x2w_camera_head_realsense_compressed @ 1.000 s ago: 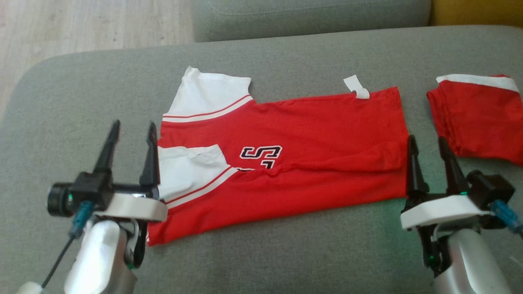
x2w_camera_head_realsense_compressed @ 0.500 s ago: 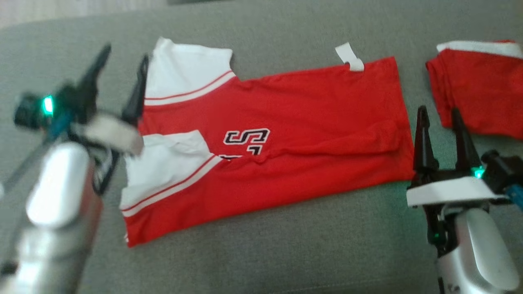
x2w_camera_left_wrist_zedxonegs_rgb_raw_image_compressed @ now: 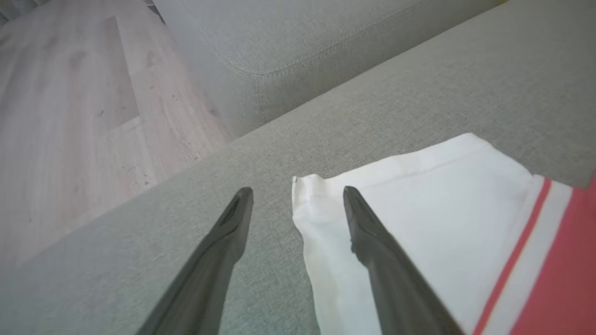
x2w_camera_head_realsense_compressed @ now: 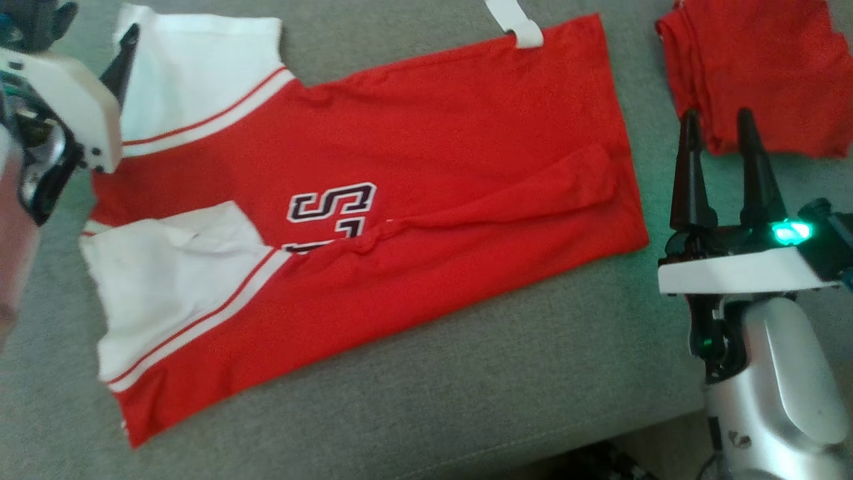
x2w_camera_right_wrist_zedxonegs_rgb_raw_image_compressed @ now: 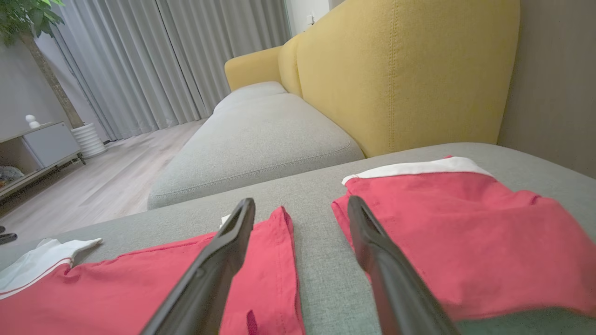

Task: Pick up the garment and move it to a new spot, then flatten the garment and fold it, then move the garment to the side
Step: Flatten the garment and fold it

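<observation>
Head view first: where does the garment point(x2w_camera_head_realsense_compressed: 426, 167) lie, and why is it set that way?

Spread flat across the grey sofa seat point(x2w_camera_head_realsense_compressed: 466, 393), lying sideways, with white sleeves toward the robot's left and the hem toward its right. The near long edge looks turned up over the chest, and the lower sleeve point(x2w_camera_head_realsense_compressed: 173, 280) is laid in on top. I judge a lengthwise fold is done.

And the tools?

Left tool point(x2w_camera_left_wrist_zedxonegs_rgb_raw_image_compressed: 296, 190): fingers apart, holding nothing, poised at the corner of the far sleeve point(x2w_camera_left_wrist_zedxonegs_rgb_raw_image_compressed: 419, 214), one finger over bare cushion and one over white cloth. Right tool point(x2w_camera_head_realsense_compressed: 716, 117): also apart and empty, above the grey strip between the hem and a second red piece point(x2w_camera_head_realsense_compressed: 753, 73) lying alongside. With one tool at each end, they seem placed to take the two short ends, for another fold or for the shift aside.

What can't you make out?

Whether the left fingers touch the cloth or hover over it. In the head view that tool is cut off at the top left corner. The chest lettering point(x2w_camera_head_realsense_compressed: 331, 203) is half tucked under the fold, so it can't be read. The white tab point(x2w_camera_head_realsense_compressed: 516, 27) and the second red piece both run off the frame.
</observation>
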`<state>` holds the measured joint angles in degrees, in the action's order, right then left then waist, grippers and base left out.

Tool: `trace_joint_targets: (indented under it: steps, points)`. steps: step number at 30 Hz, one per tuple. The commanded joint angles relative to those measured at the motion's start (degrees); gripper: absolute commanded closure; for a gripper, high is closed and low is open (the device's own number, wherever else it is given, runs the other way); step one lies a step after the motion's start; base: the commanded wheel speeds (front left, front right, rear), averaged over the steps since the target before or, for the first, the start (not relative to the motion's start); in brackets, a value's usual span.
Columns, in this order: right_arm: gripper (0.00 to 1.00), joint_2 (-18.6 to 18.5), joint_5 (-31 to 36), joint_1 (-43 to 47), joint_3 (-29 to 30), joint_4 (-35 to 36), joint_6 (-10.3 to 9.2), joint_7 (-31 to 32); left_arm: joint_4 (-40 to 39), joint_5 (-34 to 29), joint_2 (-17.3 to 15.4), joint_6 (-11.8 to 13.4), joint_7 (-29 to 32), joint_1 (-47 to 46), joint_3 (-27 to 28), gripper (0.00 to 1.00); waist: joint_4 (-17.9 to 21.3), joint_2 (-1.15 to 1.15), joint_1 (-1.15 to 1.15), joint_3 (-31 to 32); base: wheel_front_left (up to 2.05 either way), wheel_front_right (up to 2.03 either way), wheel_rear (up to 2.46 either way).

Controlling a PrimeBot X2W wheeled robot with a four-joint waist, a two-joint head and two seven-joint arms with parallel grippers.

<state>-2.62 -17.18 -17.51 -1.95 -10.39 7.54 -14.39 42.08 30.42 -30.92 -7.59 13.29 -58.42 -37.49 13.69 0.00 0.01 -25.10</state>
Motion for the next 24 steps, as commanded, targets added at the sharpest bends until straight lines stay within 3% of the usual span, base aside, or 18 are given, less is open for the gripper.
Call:
trace_joint_targets:
  steps: [1, 8, 17, 18, 19, 20, 24]
  points:
    - [0.00, -0.26, -0.38, -0.92, -1.33, 2.15, -0.05, -0.61, -0.73, 0.77, -3.21, 0.11, 0.32, -2.47, 1.43, 0.00, 1.97, 0.00, -0.01, -2.02, 0.00, 0.00, 0.00]
    - [0.00, -0.26, -1.14, -1.07, -2.06, 3.21, -0.05, -0.61, 4.06, 6.03, -6.29, 0.11, 2.20, -5.76, -2.78, 0.00, 4.03, 0.00, -0.01, -4.54, 0.00, 0.00, 0.00]
    - [0.00, -0.26, -1.46, -1.04, -1.53, 2.91, -0.05, -0.61, 4.65, 10.36, -6.34, 0.10, 1.45, -8.02, -9.19, 0.00, 4.19, 0.00, -0.01, -5.84, 0.00, 0.00, 0.00]
    - [0.00, -0.26, -1.42, -1.18, -1.47, 2.82, -0.05, -0.61, 4.44, 11.03, -6.30, 0.10, 1.93, -8.15, -10.16, 0.05, 4.13, 0.00, -0.01, -5.83, 0.00, 0.00, 0.00]
    - [0.00, -0.26, -1.38, -1.33, -1.35, 2.73, -0.05, -0.61, 4.17, 11.76, -6.32, 0.10, 2.42, -8.25, -11.12, 0.62, 4.03, 0.00, -0.01, -5.78, 0.00, 0.00, 0.00]
    - [0.00, -0.26, -1.33, -1.47, -1.19, 2.65, -0.05, -0.61, 3.91, 12.53, -6.37, 0.10, 2.76, -8.37, -11.99, 1.00, 3.88, 0.00, -0.01, -5.68, 0.00, 0.00, 0.00]
    - [0.00, -0.26, -0.14, -1.50, -0.49, 2.05, -0.05, -0.61, 3.84, 15.34, -6.10, 0.10, 0.33, -9.07, -14.27, 1.00, 2.52, 0.00, -0.01, -4.22, 0.00, 0.00, 0.00]
